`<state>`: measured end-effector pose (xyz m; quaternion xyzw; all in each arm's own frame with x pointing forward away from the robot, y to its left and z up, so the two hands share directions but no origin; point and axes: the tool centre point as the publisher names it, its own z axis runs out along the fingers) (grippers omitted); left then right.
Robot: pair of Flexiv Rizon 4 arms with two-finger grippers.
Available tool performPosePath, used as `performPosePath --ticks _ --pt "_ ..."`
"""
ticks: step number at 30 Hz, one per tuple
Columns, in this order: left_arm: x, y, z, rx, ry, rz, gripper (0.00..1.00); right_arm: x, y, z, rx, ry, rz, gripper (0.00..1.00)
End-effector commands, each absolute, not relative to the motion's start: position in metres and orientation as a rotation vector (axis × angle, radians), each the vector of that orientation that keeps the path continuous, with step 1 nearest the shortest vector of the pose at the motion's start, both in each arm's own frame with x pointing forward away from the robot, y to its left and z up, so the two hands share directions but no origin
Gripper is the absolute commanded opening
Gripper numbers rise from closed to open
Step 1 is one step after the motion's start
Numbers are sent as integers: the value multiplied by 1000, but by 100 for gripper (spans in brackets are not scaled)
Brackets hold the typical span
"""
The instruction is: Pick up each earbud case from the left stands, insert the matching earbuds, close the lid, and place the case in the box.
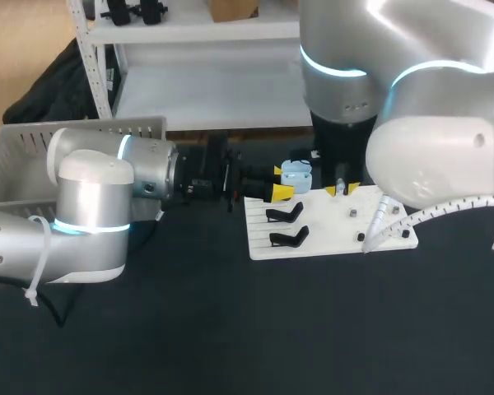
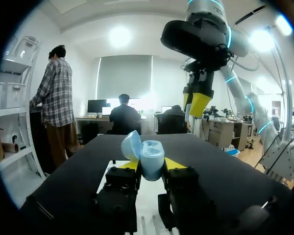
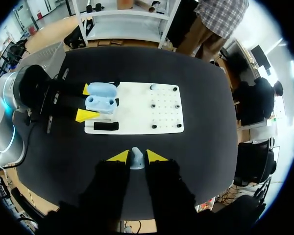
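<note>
A light blue earbud case [image 1: 297,174] with its lid open is held above the far left corner of the white board [image 1: 329,243]. My left gripper [image 1: 281,181] is shut on it from both sides. In the left wrist view the case [image 2: 148,157] stands between the yellow tips of the left gripper [image 2: 151,165], lid tilted back. My right gripper [image 3: 136,156] hangs high over the board, shut on a small pale earbud [image 3: 137,159]. From there the case [image 3: 102,98] and the left gripper [image 3: 88,102] lie below and ahead. The right gripper [image 2: 198,100] shows above the case.
Two empty black stands [image 1: 285,213] [image 1: 289,237] sit on the board's left part, small pegs [image 1: 354,213] on its right part. A grey slatted box [image 1: 20,160] stands at the table's far left. My right arm's bulk [image 1: 428,156] hides the far right of the board.
</note>
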<state>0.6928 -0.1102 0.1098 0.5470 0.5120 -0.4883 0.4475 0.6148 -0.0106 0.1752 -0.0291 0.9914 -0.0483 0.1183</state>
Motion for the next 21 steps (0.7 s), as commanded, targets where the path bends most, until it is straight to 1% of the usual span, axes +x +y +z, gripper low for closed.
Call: performPosePath --ticks 1,7,13,21 --pt "693 -110 110 1355 1268 -1209 0 615 -5 175 -13 2872 -162 0" --pt "693 -110 110 1355 1268 -1209 0 630 21 181 346 2861 -160 0" --pt "693 -110 110 1355 1268 -1209 0 648 35 182 647 2882 -196 0" --pt "693 -110 110 1355 1268 -1209 0 656 40 175 754 2917 -281 0"
